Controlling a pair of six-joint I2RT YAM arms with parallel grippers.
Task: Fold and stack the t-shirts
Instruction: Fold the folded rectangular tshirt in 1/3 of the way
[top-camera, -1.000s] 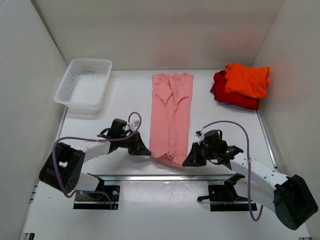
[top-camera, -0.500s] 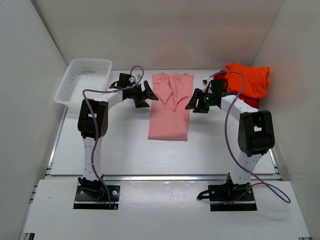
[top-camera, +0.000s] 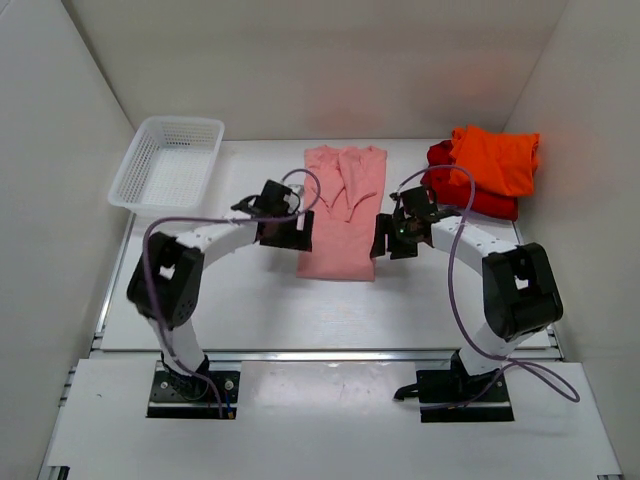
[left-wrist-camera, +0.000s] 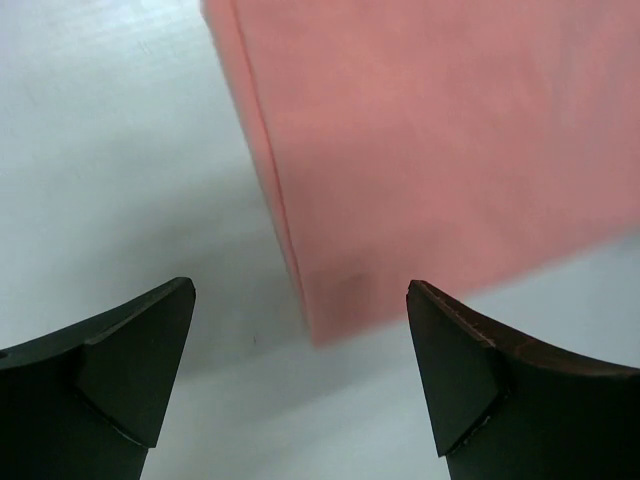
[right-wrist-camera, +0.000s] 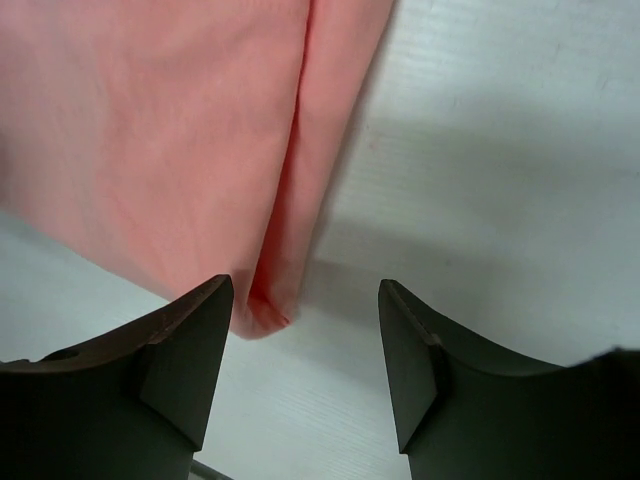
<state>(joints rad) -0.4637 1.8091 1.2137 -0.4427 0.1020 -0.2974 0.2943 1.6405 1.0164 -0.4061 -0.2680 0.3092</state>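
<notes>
Right, the white table (top-camera: 250, 300) carries everything, and the biggest thing on it is the pink shirt (top-camera: 340, 215), lying flat as a neat rectangle in the middle with its long axis running straight away from the arm bases. Off to the pink shirt's far right sits the orange shirt (top-camera: 495, 160), folded on top of the red shirt (top-camera: 478, 203), which peeks out along its near and left edges; well apart to the pink shirt's far left is the basket (top-camera: 168, 165), nothing visible in it. Now the arms: both reach in from the near side and bracket the pink shirt's near end. The left gripper (top-camera: 292, 234) is at its near left corner, fingers spread wide with nothing between them, and the left wrist view shows that corner and its doubled left edge lying right in the gap below the tips. The right gripper (top-camera: 385, 240) is at the near right corner, jaws apart too though less wide, holding nothing, the rolled right edge and corner showing just inside its left finger. So the cloth stretches away from both grippers, one corner to each, neither arm nearer than the other. My read: a matched pinch on those two corners and a carry along that long axis would halve it again, while the stack on the right favours the right arm.
</notes>
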